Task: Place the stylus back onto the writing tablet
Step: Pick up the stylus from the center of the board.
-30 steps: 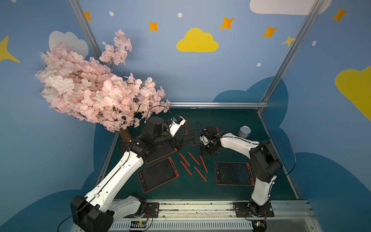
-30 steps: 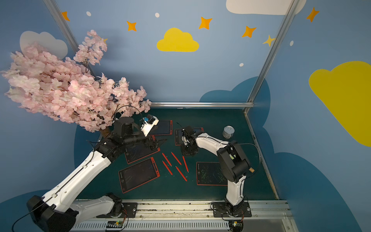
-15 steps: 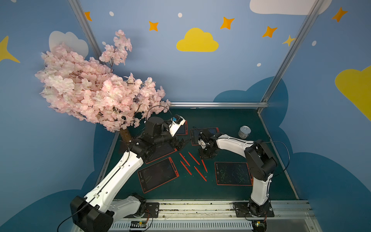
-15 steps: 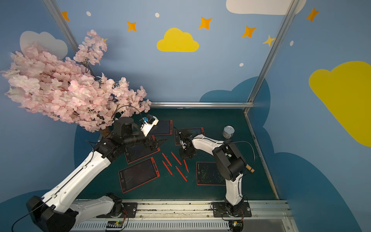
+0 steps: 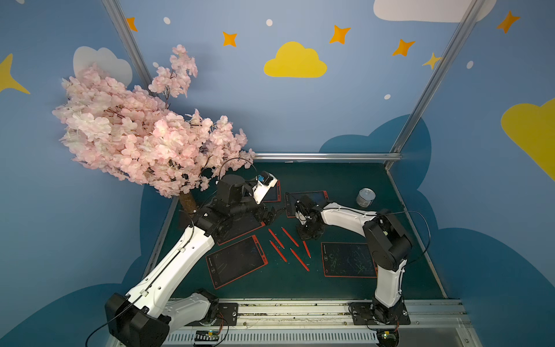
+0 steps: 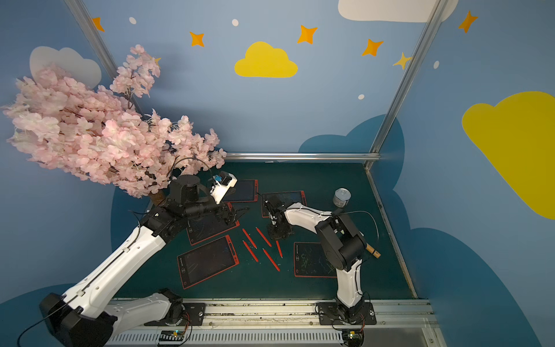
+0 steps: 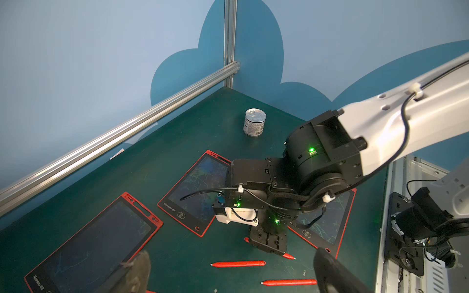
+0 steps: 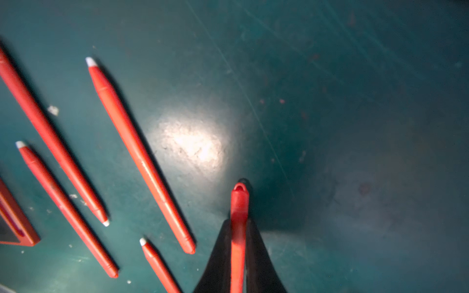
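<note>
Grips the red stylus (image 8: 239, 203) in the right claw (image 8: 238, 224), fingers (image 8: 219, 256) pinched on its shaft, low over the green desk (image 5: 345, 180), beside four loose styluses (image 8: 139, 152), near the writing tablet (image 5: 348, 260). Holds the left claw (image 7: 231, 253) splayed wide, empty.

A slim red stylus (image 8: 239, 200) sits clamped in the right pincer (image 8: 238, 228), near a red-framed writing tablet (image 5: 345, 260) lying flat.

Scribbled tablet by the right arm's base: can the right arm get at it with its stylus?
Probably yes. The tablet lies flat, its visible screen scribbled, just beside the right hand, which grips the stylus; nothing lies between.
</note>
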### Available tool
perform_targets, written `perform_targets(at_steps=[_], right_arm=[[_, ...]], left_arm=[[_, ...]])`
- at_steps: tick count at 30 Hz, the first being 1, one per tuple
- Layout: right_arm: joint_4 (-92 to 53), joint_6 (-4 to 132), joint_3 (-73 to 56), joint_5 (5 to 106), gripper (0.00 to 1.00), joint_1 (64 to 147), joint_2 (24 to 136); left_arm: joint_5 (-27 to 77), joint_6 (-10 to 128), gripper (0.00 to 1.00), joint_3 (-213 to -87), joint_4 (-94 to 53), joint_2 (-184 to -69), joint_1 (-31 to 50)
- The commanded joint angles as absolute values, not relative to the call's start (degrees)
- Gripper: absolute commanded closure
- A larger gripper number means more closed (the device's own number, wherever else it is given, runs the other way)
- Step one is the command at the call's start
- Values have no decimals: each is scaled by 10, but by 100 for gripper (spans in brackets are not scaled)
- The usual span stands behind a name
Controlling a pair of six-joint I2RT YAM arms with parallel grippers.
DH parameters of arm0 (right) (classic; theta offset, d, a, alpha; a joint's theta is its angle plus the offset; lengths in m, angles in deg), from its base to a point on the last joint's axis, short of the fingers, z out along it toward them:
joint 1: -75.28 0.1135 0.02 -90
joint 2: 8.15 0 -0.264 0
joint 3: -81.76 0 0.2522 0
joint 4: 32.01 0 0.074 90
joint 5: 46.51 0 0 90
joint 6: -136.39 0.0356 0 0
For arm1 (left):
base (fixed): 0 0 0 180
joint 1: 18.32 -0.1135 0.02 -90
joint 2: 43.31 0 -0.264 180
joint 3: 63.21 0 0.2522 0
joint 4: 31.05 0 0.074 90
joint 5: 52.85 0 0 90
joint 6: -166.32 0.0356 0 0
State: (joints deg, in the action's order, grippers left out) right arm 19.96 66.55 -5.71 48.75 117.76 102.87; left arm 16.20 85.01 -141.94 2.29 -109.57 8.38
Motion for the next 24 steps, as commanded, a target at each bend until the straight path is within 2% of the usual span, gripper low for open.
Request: perform_targets(at_steps=[1, 15, 24], right_arm=[[220, 660, -58, 467, 89, 1187, 1054], [227, 667, -62, 443, 94, 1201, 1064], [238, 667, -73, 426, 90, 1211, 1078]], left_arm=[[153, 846, 1, -1415, 15, -1092, 85], [149, 842, 1, -1415, 14, -1091, 87], [147, 841, 1, -1415, 14, -1092, 86]])
